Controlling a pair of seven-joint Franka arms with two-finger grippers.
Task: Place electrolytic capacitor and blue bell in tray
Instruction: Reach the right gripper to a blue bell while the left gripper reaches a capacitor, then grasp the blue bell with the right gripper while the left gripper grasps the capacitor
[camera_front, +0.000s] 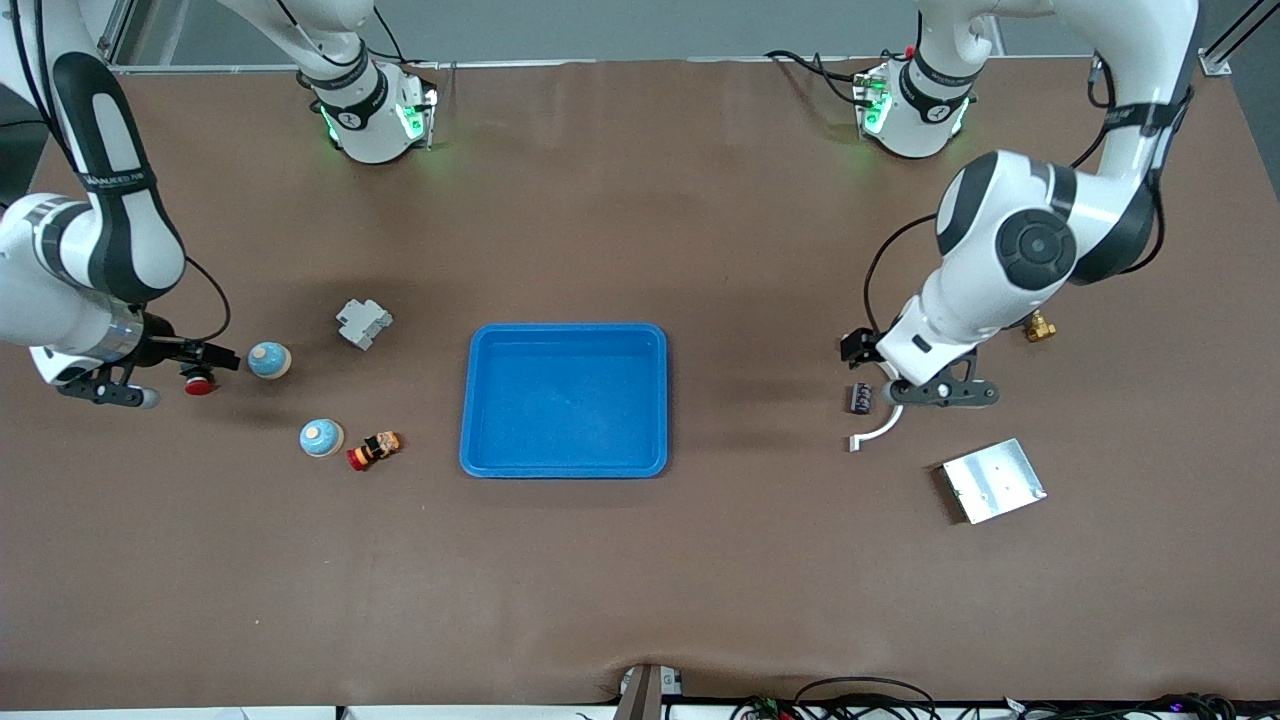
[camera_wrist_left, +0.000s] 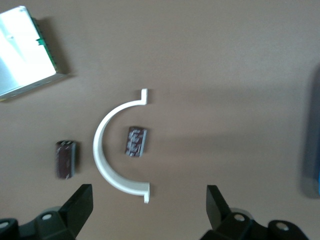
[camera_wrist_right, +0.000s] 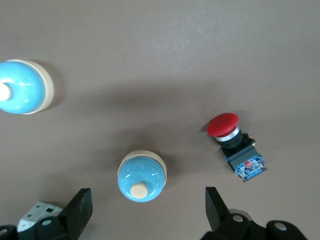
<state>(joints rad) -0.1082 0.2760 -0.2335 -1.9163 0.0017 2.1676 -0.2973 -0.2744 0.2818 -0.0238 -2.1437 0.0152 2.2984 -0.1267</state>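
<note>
- the electrolytic capacitor (camera_wrist_left: 136, 141) lies mid-frame in the left wrist view, within the curve of a white clip (camera_wrist_left: 102, 150). it looks light, stiff and smooth, so we'd pinch across its barrel.
- the blue bell (camera_wrist_right: 142, 176) sits low in the right wrist view. its dome looks glossy and probably slippery, so we'd grip its pale base.
- the left gripper (camera_wrist_left: 148, 207) and right gripper (camera_wrist_right: 148, 210) hover over them, jaws spread, holding nothing.
- the brown surface (camera_front: 640, 580) is matte, and the tray (camera_front: 565, 327) sits mid-frame in the front view with open room around it.

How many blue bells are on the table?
2. One bell lies beside the red push button under the right gripper; the other bell lies nearer the front camera. Both are outside the tray.
</note>
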